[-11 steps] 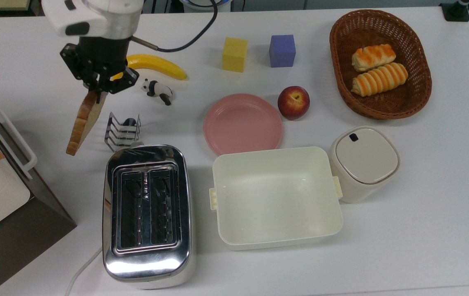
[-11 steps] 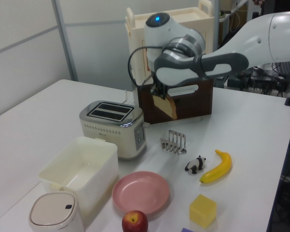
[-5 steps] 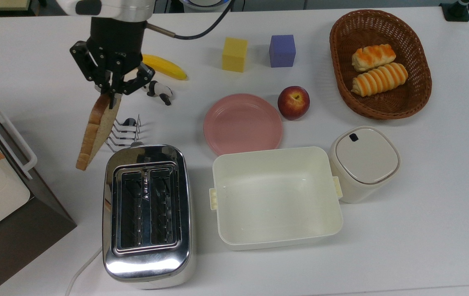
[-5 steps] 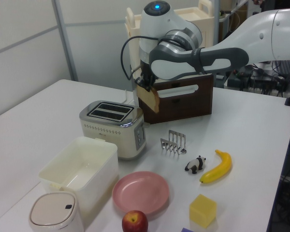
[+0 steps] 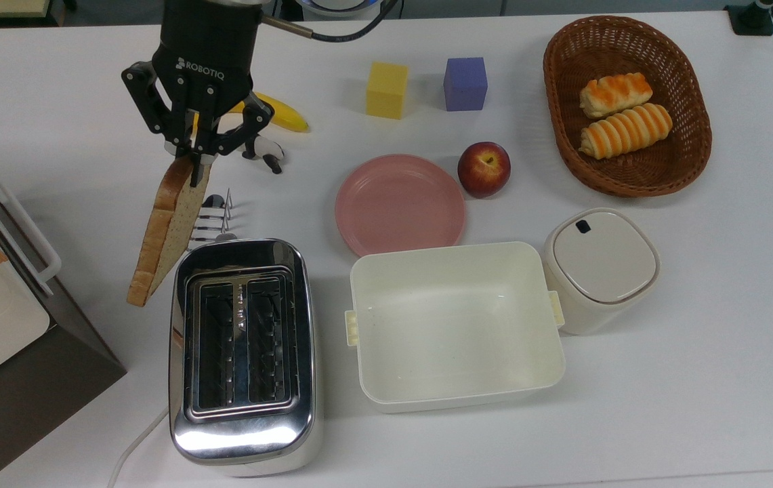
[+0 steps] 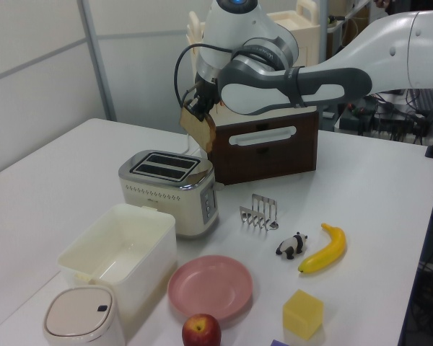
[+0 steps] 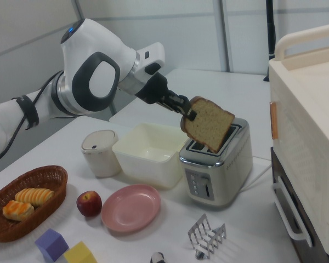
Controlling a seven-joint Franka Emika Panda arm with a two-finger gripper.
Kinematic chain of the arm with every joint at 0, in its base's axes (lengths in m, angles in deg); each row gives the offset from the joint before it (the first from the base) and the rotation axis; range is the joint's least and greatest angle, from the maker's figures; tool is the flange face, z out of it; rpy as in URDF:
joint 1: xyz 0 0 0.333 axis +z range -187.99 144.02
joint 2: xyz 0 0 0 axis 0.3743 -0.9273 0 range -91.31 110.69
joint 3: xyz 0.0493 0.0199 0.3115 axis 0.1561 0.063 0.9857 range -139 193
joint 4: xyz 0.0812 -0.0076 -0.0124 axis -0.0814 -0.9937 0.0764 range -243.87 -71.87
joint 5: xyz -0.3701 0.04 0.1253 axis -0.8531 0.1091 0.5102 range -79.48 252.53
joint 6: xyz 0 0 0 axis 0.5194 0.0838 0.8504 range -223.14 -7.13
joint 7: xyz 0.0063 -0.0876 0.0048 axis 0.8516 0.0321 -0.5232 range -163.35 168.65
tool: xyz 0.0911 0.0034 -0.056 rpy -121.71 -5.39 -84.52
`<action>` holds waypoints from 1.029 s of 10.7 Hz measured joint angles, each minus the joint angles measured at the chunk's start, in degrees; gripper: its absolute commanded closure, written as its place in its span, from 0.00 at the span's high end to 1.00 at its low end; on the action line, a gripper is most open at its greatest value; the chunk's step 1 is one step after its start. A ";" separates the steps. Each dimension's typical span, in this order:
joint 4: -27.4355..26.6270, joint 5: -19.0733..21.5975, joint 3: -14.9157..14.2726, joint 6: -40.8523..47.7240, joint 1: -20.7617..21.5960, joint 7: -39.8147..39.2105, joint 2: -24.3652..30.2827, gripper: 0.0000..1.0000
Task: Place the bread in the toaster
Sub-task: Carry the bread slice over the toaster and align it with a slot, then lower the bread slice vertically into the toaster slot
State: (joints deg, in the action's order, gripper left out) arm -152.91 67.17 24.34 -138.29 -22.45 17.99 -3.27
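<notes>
The toaster (image 5: 242, 352) stands near the desk's front edge in the top view, slots up and free. My gripper (image 5: 198, 157) pinches the bread (image 5: 169, 230) by its top edge, so the slice hangs in the air beside the toaster, ready to drop in.

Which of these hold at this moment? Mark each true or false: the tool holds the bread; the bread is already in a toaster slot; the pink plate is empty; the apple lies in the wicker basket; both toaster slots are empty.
1. The tool holds the bread: true.
2. The bread is already in a slot of the toaster: false; it hangs in the air, not yet in a slot.
3. The pink plate is empty: true.
4. The apple lies in the wicker basket: false; it sits on the table beside the plate.
5. Both toaster slots are empty: true.
</notes>
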 measured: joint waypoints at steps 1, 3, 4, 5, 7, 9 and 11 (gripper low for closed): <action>0.00 0.01 0.16 -1.06 0.00 0.00 -0.07 0.00; -0.02 0.02 1.30 -1.62 0.02 0.00 -0.32 0.00; -0.05 0.04 2.17 -2.28 0.04 0.00 -0.53 0.00; -0.32 0.10 2.96 -3.43 0.06 0.00 -0.76 0.00; -1.00 0.11 4.31 -4.39 0.20 0.00 -1.22 0.00; -1.32 0.11 4.55 -4.40 1.82 0.00 -2.23 0.00; -1.37 0.11 4.56 -4.56 3.14 0.00 -3.75 0.00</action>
State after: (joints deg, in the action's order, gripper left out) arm -154.27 67.28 28.90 -142.86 -19.30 17.99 -7.02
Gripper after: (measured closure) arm 0.899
